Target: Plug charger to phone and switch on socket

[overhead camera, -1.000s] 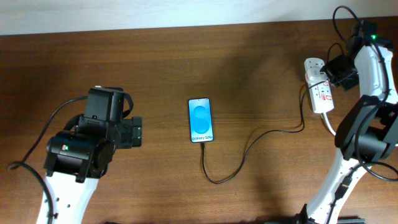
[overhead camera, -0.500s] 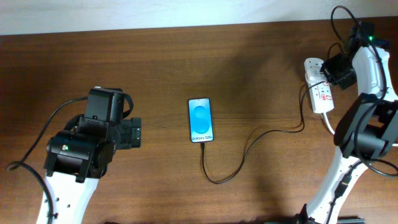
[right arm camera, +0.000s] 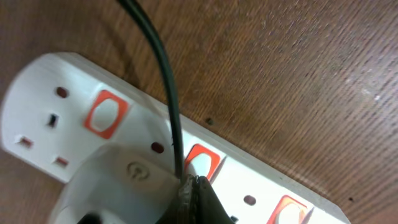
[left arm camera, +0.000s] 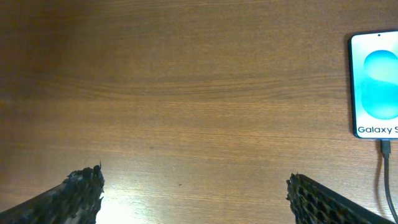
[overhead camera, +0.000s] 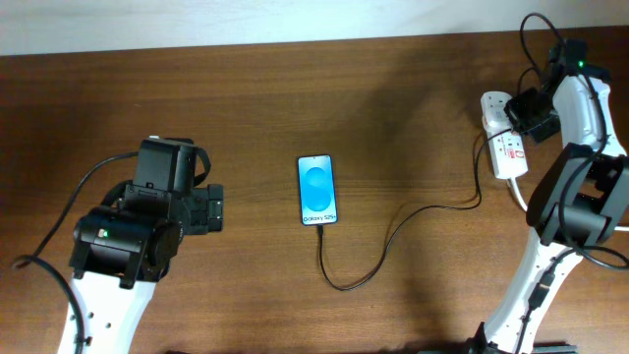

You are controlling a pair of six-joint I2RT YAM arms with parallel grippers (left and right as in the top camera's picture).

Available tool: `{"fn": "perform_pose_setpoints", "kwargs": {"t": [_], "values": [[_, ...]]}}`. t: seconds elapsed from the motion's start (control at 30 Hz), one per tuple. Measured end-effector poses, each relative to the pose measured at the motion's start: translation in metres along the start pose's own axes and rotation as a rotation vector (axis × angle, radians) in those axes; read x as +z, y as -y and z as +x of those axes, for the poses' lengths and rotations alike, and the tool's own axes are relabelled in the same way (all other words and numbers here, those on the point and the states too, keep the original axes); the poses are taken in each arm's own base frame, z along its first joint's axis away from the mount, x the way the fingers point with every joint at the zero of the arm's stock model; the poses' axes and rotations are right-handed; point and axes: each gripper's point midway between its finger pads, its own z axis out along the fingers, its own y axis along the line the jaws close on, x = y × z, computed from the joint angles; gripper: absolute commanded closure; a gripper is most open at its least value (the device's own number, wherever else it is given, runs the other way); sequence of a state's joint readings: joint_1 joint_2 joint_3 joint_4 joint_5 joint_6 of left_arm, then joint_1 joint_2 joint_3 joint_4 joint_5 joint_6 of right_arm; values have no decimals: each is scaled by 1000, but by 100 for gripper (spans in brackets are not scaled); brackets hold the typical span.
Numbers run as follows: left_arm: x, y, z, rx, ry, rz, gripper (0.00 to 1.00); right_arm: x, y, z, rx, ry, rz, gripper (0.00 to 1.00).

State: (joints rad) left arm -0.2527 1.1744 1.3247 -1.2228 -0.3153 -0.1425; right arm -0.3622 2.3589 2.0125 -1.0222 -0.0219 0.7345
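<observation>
Power strip [overhead camera: 503, 138] toward far right corner of bench: light plastic, may skid. Red rocker [right arm camera: 200, 163] likely stiff; press straight down, no grasp. Right jaws closed, empty, tip at rocker. Left jaws wide, empty. Charger cable [overhead camera: 393, 236] limp, reaches phone [overhead camera: 318, 189] mid-bench.

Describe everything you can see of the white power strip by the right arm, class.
The power strip is a white, oblong, plastic-looking block lying flat on the wooden table near its far right corner. The right wrist view shows three-pin outlets, red-orange rocker switches and a pale plug body seated in one outlet. A thin black cable crosses over it. The right fingers, closed together, touch it at the second switch.
</observation>
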Motion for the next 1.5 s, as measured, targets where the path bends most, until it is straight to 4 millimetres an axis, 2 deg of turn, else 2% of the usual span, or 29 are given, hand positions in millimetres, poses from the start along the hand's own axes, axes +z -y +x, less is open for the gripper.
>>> {"fn": "perform_pose_setpoints", "kwargs": {"t": [0.43,0.53,0.6,0.67,0.73,0.8,0.9,1.0,1.07,1.13,1.23,1.43,1.47,1.5], "values": [[0,0,0,0,0,0,1,4,1,5,-76,-7,48,96],[0,0,0,0,0,0,1,2,5,22,-156,-68,74,96],[0,0,0,0,0,0,1,-2,12,36,-195,-102,129,96],[0,0,0,0,0,0,1,-7,22,41,-217,-108,188,96],[0,0,0,0,0,0,1,-25,36,43,-234,-96,251,96],[0,0,0,0,0,0,1,-58,39,38,-242,-42,259,96],[0,0,0,0,0,0,1,-136,40,35,-242,83,208,96],[0,0,0,0,0,0,1,-193,44,49,-262,153,170,96],[0,0,0,0,0,0,1,-223,42,68,-297,182,142,96],[0,0,0,0,0,0,1,-241,40,89,-345,185,130,96],[0,0,0,0,0,0,1,-272,30,138,-476,197,88,96],[0,0,0,0,0,0,1,-324,28,213,-597,227,-46,96],[0,0,0,0,0,0,1,-330,28,220,-611,233,-70,96],[0,0,0,0,0,0,1,-338,30,229,-628,244,-100,27]]}}
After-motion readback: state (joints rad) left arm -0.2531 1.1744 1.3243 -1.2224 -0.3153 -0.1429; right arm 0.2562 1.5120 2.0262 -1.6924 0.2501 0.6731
